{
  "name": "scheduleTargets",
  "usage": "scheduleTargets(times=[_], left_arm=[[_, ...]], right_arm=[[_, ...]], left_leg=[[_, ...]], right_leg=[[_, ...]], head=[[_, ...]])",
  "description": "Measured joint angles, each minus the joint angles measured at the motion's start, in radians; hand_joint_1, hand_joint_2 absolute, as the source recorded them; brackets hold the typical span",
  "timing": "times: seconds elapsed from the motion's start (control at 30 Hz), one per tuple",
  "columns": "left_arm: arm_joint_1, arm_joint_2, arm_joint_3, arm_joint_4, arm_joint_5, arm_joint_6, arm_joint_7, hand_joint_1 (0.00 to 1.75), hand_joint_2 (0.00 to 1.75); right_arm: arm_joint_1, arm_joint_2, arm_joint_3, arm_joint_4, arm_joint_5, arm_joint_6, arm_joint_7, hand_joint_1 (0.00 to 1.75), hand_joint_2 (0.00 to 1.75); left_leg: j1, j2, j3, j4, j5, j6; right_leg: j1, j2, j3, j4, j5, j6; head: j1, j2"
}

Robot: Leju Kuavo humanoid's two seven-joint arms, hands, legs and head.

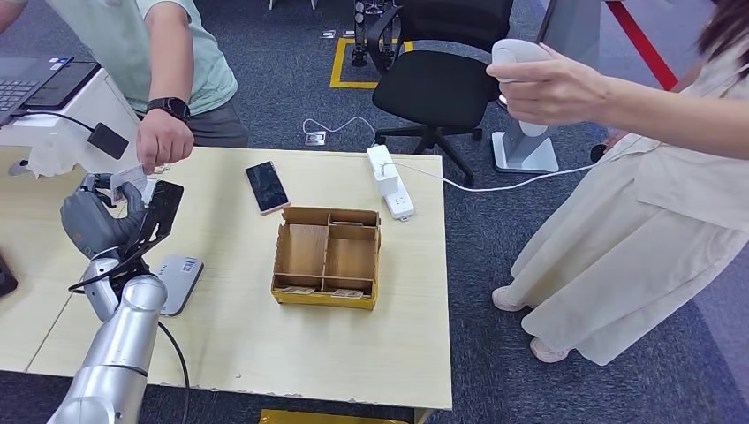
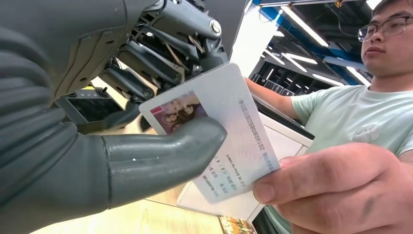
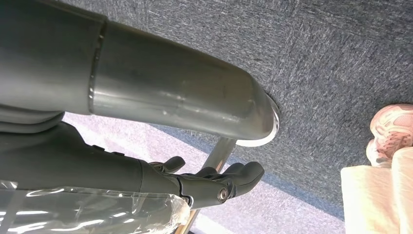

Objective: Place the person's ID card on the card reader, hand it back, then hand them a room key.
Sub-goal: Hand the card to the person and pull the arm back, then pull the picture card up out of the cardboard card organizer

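ID card (image 1: 131,179) between hands (left side)

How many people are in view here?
2: one in a green shirt behind the table's far left, pinching the ID card; one in beige standing right of the table. Others may be off-frame.

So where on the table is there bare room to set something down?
Bare room: between the phone and the power strip, and the near strip in front of the box. The left end is crowded: left hand holding the ID card, the person's hand, card reader.
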Motion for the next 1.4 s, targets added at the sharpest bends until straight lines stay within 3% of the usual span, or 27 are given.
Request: scheduleTargets(times=[0.43,0.77,1.4], left_arm=[[0.066,-0.003,0.0,-0.088,0.026,0.007,-0.08,0.0,1.75],[0.145,-0.003,0.0,-0.186,0.035,0.004,-0.089,0.0,1.75],[0.353,-0.002,-0.005,-0.375,-0.037,-0.023,-0.135,0.0,1.75]], right_arm=[[0.002,0.0,-0.006,-0.006,0.003,0.0,-0.012,0.0,0.0],[0.009,0.0,-0.023,-0.012,-0.003,0.0,-0.018,0.0,0.0],[0.026,0.0,-0.06,-0.024,-0.008,0.0,-0.037,0.0,0.0]], left_leg=[[0.0,0.0,0.0,0.0,0.0,0.0],[0.0,0.0,0.0,0.0,0.0,0.0],[0.0,0.0,0.0,0.0,0.0,0.0]], right_leg=[[0.0,0.0,0.0,0.0,0.0,0.0],[0.0,0.0,0.0,0.0,0.0,0.0],[0.0,0.0,0.0,0.0,0.0,0.0]], head=[[0.0,0.0],[0.0,0.0],[0.0,0.0]])
